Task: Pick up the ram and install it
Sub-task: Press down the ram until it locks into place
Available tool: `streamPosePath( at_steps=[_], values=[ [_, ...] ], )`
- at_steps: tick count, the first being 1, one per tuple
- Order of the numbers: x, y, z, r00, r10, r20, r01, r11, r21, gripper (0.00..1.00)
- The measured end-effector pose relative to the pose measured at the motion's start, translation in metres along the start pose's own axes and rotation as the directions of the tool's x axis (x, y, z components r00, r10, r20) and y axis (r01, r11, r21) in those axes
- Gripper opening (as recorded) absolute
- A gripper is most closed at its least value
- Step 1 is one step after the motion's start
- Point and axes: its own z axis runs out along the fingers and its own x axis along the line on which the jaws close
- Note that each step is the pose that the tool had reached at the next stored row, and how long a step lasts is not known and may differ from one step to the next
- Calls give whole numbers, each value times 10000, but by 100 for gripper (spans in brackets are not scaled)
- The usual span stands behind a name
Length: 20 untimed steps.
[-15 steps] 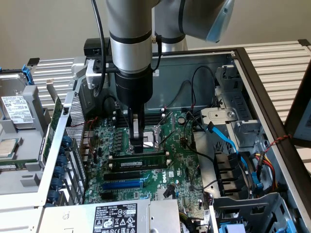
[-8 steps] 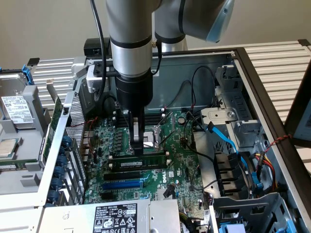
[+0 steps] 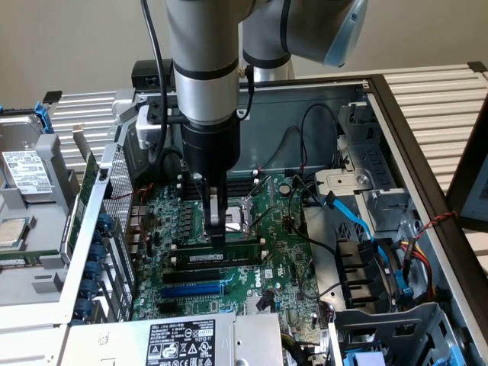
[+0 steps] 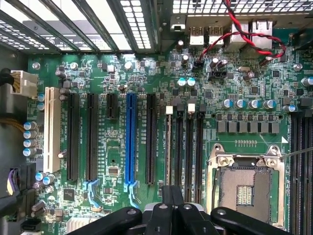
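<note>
An open computer case (image 3: 427,152) filled most of the exterior view, with its metal walls running along the upper right of the frame. Inside it lay a big green board (image 3: 282,267), flat in the middle of the frame. In the wrist view the same board (image 4: 244,93) was covered with small parts.

A thick grey robot arm (image 3: 202,69) came down from the top of the exterior view, a little left of the middle. At its lower end was the tool (image 3: 217,232), pointing straight down at the board. The tool's two fingers were closed tight together, and their tips were touching the top edge of the ram (image 3: 221,249). In the wrist view the tool (image 4: 172,196) showed at the bottom middle of the frame, shut.

The ram was a long thin stick standing on its edge in a slot, just below the tool in the middle of the exterior view. In the wrist view the ram (image 4: 169,147) ran up from the tool between the long black slots (image 4: 188,147).

A square silver socket (image 4: 244,186) sat at the lower right of the wrist view. A blue slot (image 4: 130,139) stood left of the middle. Twisted red and black wires (image 4: 244,39) hung at the upper right.
</note>
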Motion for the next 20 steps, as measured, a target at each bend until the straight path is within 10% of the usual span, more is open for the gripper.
streamPosePath(
  at_steps=[20],
  values=[
    [-3, -23, 51, 9997, -229, 19, 229, 9997, 11, 10]
  ],
)
